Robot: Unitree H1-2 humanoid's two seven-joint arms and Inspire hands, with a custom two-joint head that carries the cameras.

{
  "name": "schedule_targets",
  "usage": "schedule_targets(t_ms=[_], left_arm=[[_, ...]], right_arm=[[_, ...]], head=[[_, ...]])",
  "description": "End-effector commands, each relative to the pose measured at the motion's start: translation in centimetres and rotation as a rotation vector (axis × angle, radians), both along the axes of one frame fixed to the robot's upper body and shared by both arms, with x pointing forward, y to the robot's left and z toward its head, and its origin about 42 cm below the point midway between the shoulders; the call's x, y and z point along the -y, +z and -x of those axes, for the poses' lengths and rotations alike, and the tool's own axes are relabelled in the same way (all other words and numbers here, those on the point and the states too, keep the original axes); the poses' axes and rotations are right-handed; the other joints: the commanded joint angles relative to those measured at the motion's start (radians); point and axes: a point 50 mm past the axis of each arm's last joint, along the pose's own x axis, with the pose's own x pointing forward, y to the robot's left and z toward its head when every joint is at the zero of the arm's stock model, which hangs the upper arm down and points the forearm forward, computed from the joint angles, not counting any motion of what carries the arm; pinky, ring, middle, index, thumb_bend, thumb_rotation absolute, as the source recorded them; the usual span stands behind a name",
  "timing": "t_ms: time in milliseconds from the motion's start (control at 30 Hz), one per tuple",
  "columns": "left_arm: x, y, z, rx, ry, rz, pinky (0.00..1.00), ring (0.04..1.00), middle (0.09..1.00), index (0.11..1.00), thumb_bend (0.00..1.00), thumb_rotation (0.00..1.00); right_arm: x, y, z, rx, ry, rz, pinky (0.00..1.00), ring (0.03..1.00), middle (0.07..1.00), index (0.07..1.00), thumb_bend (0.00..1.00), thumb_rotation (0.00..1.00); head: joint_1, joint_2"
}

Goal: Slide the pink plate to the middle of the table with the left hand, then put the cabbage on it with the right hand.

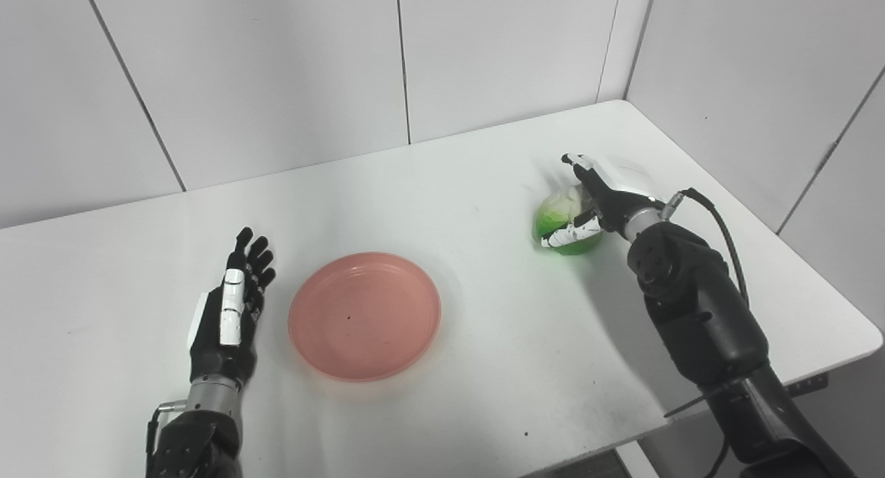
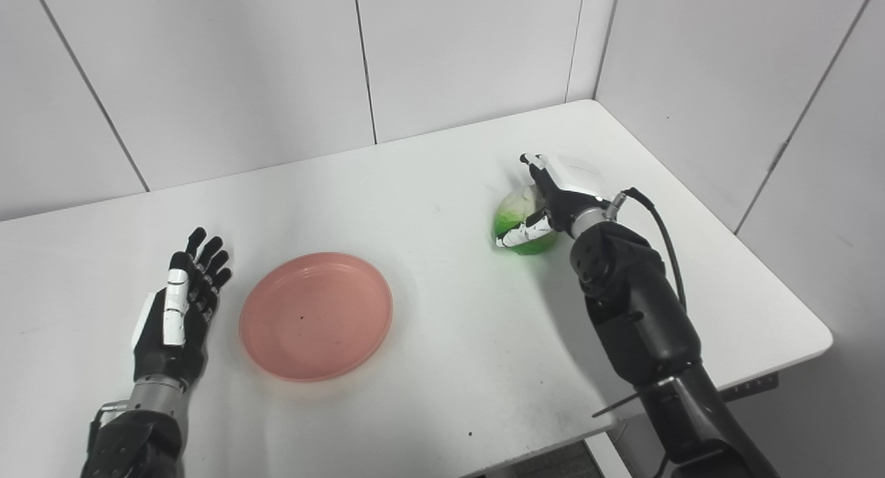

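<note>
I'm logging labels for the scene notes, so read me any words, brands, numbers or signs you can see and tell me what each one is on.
No readable text in either view.
Round pink plastic plate: plain, only small dark specks.
Green and white cabbage: no label.
Left hand and right hand: white panels, no markings legible.
White table and grey wall panels: no print or signs.

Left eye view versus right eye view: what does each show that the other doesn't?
Only the left eye view: nothing extra worth noting; it just places everything further right in the picture.
Only the right eye view: more bare table right of the right robot arm, and more of the right-hand wall.
Both: the pink plate empty beside the open left robot hand, and the right robot hand open at the cabbage on the table.
</note>
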Motion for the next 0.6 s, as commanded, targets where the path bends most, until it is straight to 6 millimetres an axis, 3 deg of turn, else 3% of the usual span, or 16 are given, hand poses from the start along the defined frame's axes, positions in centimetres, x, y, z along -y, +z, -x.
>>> schedule_targets(t_ms=[0, 133, 333, 367, 433, 467, 500, 567], left_arm=[[-0.17, 0.07, 0.36, 0.015, 0.003, 0.000, 0.97, 0.969, 0.966, 0.971, 0.69, 1.00], [-0.16, 0.09, 0.37, 0.006, -0.006, 0.006, 0.98, 0.976, 0.971, 0.978, 0.68, 1.00], [-0.05, 0.18, 0.42, 0.012, -0.006, 0.005, 0.98, 0.979, 0.976, 0.977, 0.69, 1.00], [-0.05, 0.23, 0.42, 0.012, -0.005, 0.005, 0.97, 0.976, 0.974, 0.975, 0.68, 1.00], [-0.02, 0.27, 0.40, 0.009, -0.003, 0.006, 0.97, 0.975, 0.972, 0.973, 0.68, 1.00], [0.01, 0.28, 0.39, 0.007, -0.003, 0.009, 0.98, 0.978, 0.973, 0.975, 0.68, 1.00], [0.05, 0.29, 0.39, 0.006, -0.005, 0.010, 0.98, 0.979, 0.975, 0.978, 0.69, 1.00], [0.04, 0.32, 0.40, 0.009, -0.007, 0.005, 0.99, 0.980, 0.977, 0.981, 0.69, 1.00]], right_arm=[[0.17, 3.13, -0.64, 0.070, 0.015, 0.026, 0.77, 0.893, 0.970, 0.914, 1.00, 0.23], [0.19, 3.33, -0.77, 0.033, 0.031, 0.032, 0.68, 0.891, 0.987, 0.900, 0.99, 0.17], [0.25, 3.14, -0.83, 0.036, 0.029, -0.006, 0.62, 0.818, 0.927, 0.823, 0.93, 0.01], [0.24, 3.10, -0.85, 0.044, 0.023, -0.009, 0.55, 0.723, 0.870, 0.797, 0.90, 0.00], [0.19, 3.06, -0.82, 0.066, 0.011, -0.022, 0.47, 0.629, 0.801, 0.774, 0.87, 0.00], [0.18, 3.05, -0.80, 0.075, 0.005, -0.030, 0.41, 0.561, 0.698, 0.724, 0.82, 0.00], [0.15, 3.03, -0.71, 0.096, -0.006, -0.035, 0.39, 0.528, 0.611, 0.683, 0.72, 0.00], [0.13, 3.01, -0.58, 0.124, -0.021, -0.035, 0.39, 0.501, 0.529, 0.644, 0.62, 0.00]], head=[[0.001, 0.001], [0.001, 0.003], [0.002, 0.005], [0.002, 0.007], [0.003, 0.007], [0.003, 0.007], [0.004, 0.007], [0.004, 0.007]])
